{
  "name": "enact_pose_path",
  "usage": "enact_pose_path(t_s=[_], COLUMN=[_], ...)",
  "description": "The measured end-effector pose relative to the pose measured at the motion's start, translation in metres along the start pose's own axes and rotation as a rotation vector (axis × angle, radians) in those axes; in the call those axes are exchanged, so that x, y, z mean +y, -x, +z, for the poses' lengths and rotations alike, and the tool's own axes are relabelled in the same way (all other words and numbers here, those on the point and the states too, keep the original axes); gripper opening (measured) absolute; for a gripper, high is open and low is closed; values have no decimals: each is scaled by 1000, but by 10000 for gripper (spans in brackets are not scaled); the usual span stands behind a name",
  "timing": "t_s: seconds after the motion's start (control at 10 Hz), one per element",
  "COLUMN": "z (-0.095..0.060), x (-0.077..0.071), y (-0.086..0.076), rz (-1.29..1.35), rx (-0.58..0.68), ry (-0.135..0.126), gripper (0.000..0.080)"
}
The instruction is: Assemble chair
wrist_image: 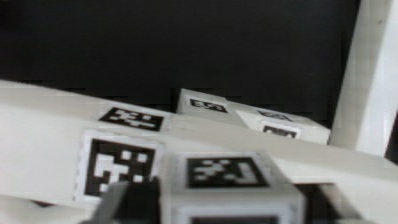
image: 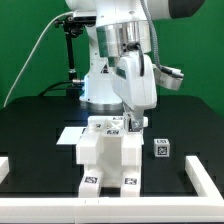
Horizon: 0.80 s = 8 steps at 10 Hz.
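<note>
We see the claw (image: 130, 124) hanging straight down from the white arm (image: 125, 40), its tips at the upper edge of the chair (image: 108, 155). In the exterior view the dark fingers stand just apart around a small tagged post at the chair's top, toward one o'clock of the assembly. In the wrist view, a tagged white block (wrist_image: 222, 182) sits between the two blurred grey fingers (wrist_image: 114, 205); a thin gap seems to show beside each finger, but we cannot tell whether the pads press the block or stand clear of it, so the claw's grip stays undecided for us.

The chair is a stack of white blocky parts at the middle of the black table (image: 40, 125), a little toward six o'clock. Its front face carries two square tags low down, and further tags sit on its top.

At three o'clock from the chair, well apart from it, a small loose white cube (image: 160, 150) with a tag rests on the table. At ten o'clock, just behind the chair, a thin flat marker board (image: 70, 134) lies on the table. A white border frame (image: 205, 180) runs along the table's near edge and sides.
</note>
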<state>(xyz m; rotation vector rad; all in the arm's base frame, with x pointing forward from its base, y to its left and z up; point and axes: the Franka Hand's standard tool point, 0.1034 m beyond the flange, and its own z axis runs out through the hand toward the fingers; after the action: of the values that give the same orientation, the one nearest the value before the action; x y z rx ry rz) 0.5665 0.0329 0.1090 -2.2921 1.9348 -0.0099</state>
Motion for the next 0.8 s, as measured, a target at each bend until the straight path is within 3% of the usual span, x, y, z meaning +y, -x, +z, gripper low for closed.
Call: enact_pose_path(t_s=[0.1, 0.2, 0.3, 0.5, 0.6, 0.8], z=[0, 0, -3, -3, -7, -6], x=[0, 0, -1, 3, 3, 5], y=[0, -2, -2, 2, 0, -3], rz=[-33, -239, -466, -728, -731, -886], rx=[2, 3, -13, -38, -2, -1], ry=[2, 8, 19, 33, 0, 8], gripper=[436, 593, 632, 646, 649, 649])
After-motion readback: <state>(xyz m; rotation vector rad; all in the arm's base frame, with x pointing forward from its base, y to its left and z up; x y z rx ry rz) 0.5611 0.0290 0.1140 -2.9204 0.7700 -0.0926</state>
